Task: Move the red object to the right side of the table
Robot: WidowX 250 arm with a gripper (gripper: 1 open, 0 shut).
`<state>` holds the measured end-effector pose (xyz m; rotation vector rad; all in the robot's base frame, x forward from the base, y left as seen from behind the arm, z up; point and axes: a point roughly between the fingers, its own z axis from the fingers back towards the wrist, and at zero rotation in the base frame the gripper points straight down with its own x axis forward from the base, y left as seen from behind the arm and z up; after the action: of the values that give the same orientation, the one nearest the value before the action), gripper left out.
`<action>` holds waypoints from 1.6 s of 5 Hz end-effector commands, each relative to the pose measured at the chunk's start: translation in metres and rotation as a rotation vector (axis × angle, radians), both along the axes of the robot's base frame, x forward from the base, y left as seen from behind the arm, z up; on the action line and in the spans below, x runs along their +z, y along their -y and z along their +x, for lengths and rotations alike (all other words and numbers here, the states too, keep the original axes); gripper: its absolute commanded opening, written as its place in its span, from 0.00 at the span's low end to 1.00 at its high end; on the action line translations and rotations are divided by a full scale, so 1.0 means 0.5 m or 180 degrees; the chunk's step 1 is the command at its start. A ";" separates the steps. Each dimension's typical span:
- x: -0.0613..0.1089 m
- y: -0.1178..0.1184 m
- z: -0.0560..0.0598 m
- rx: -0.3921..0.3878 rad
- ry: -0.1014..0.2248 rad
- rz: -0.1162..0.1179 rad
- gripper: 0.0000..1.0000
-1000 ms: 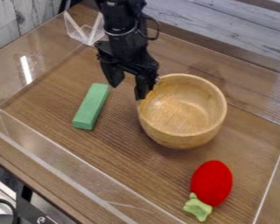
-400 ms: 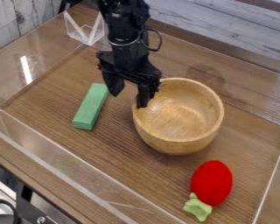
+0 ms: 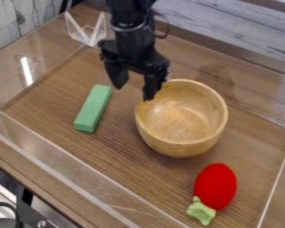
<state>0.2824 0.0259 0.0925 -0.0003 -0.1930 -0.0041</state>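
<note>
The red object (image 3: 215, 184), a small rounded toy fruit with a green leafy stem, lies on the table (image 3: 61, 85) near its front right corner. My gripper (image 3: 134, 86) hangs far from it, at the back left rim of the wooden bowl (image 3: 181, 147). It points down, is open and holds nothing. One finger is above the bowl's rim, the other just outside it.
A green rectangular block (image 3: 93, 108) lies left of the bowl, close below the gripper. Low clear acrylic walls (image 3: 61, 147) border the tabletop. A clear folded piece (image 3: 83, 31) stands at the back behind the arm.
The gripper has lifted and shifted slightly right at the bowl's back left rim, staying open. The bowl sits slightly further left than a second ago. The red object has not moved.
</note>
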 end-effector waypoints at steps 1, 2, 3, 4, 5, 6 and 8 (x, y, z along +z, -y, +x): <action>0.052 0.026 0.010 -0.0139 0.0195 -0.0008 1.00; 0.058 0.034 0.003 -0.0250 0.0171 -0.0029 1.00; 0.051 0.042 -0.001 -0.0414 0.0139 -0.0052 1.00; 0.045 0.050 -0.006 -0.0569 0.0106 -0.0077 1.00; 0.053 0.063 -0.006 -0.0666 0.0092 -0.0104 1.00; 0.064 0.080 -0.006 -0.0750 0.0090 -0.0130 1.00; 0.061 0.182 -0.029 -0.1061 0.0084 -0.0164 1.00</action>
<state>0.2640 -0.0673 0.1080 -0.0869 -0.1594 -0.3410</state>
